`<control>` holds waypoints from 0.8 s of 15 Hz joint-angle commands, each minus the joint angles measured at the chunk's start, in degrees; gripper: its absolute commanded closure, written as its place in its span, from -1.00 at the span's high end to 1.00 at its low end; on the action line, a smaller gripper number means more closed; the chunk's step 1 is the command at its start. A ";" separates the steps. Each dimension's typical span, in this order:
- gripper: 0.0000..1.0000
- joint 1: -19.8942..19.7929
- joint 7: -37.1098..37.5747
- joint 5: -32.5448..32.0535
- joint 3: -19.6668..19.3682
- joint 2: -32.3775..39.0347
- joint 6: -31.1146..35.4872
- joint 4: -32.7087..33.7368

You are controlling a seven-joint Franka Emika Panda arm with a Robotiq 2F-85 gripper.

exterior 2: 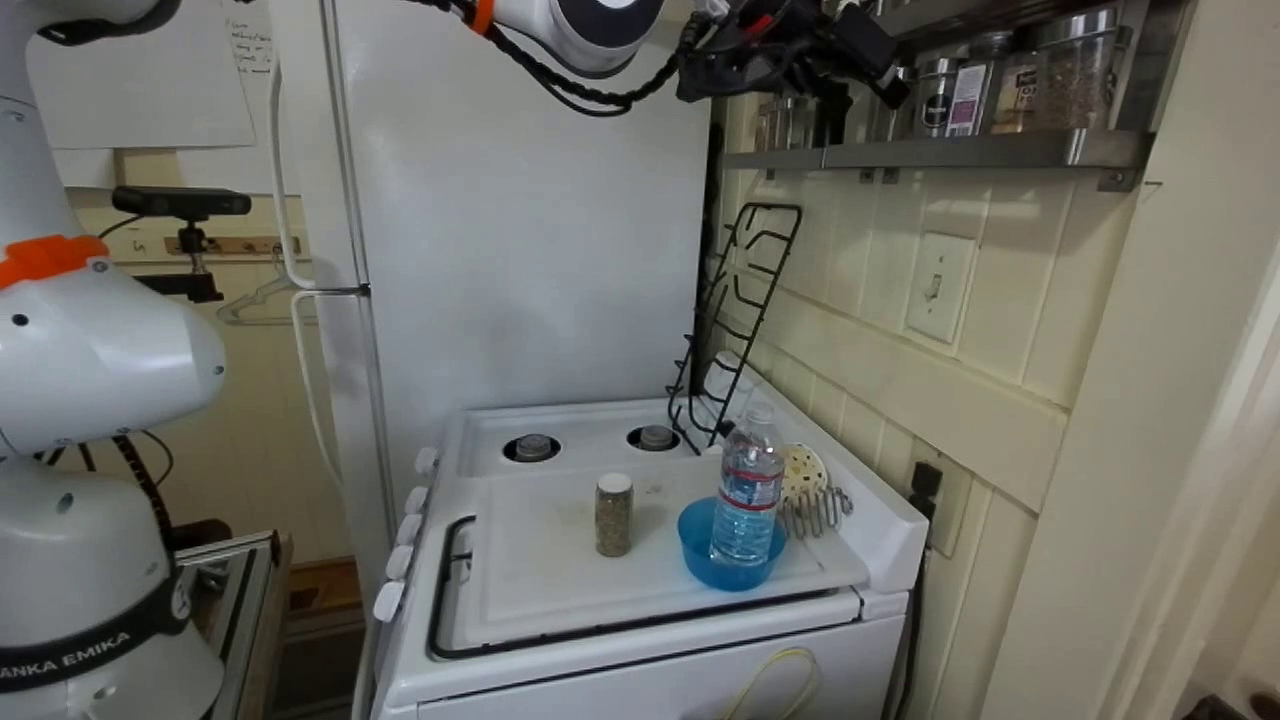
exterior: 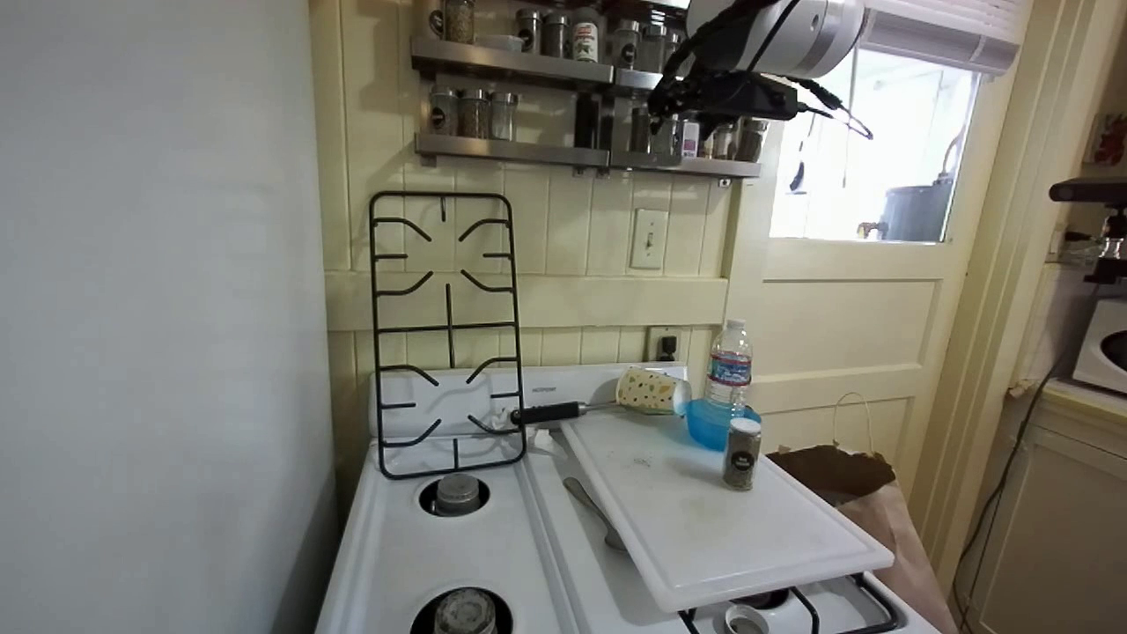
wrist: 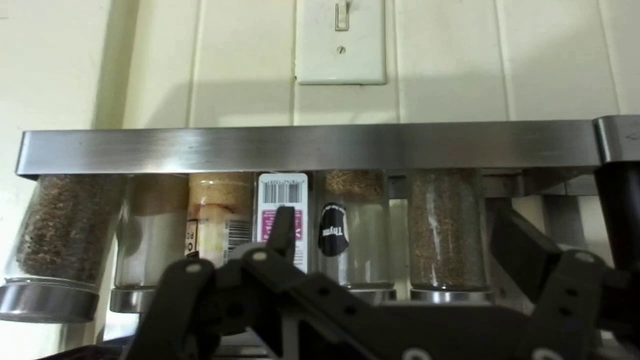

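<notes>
- Gripper (wrist: 402, 237) up at the lower spice shelf (wrist: 310, 147), its fingers (wrist: 282, 231) spread wide apart; how far in they reach among the jars, I can't tell
- Thyme jar (wrist: 364, 245) and brown spice jar (wrist: 446, 230), side by side and upright on that shelf, both showing in the gap between the fingers, seen from the wrist
- Pink-labelled container (wrist: 268, 212) just beside the thyme jar, partly behind one finger in that view
- Light switch (exterior: 649, 239) on the panelled wall (exterior: 568, 229), below the shelf
- Stove (exterior: 449, 555) well below, with a white board (exterior: 704, 533) on it; there I see a white-capped jar (exterior: 741, 458) standing upright, and near it a water bottle (exterior 2: 750, 480) in a blue bowl (exterior 2: 698, 552)
- Burner grate (exterior: 450, 328) leaning at the stove's rear, a spoon (exterior: 592, 505) beside the board
</notes>
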 commanded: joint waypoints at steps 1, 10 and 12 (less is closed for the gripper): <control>1.00 8.20 -4.19 11.13 -8.51 -4.19 3.26 -5.04; 1.00 21.35 -29.65 28.09 -29.22 -12.59 1.91 -15.46; 1.00 22.38 -35.98 26.49 -33.01 -14.02 0.18 -17.66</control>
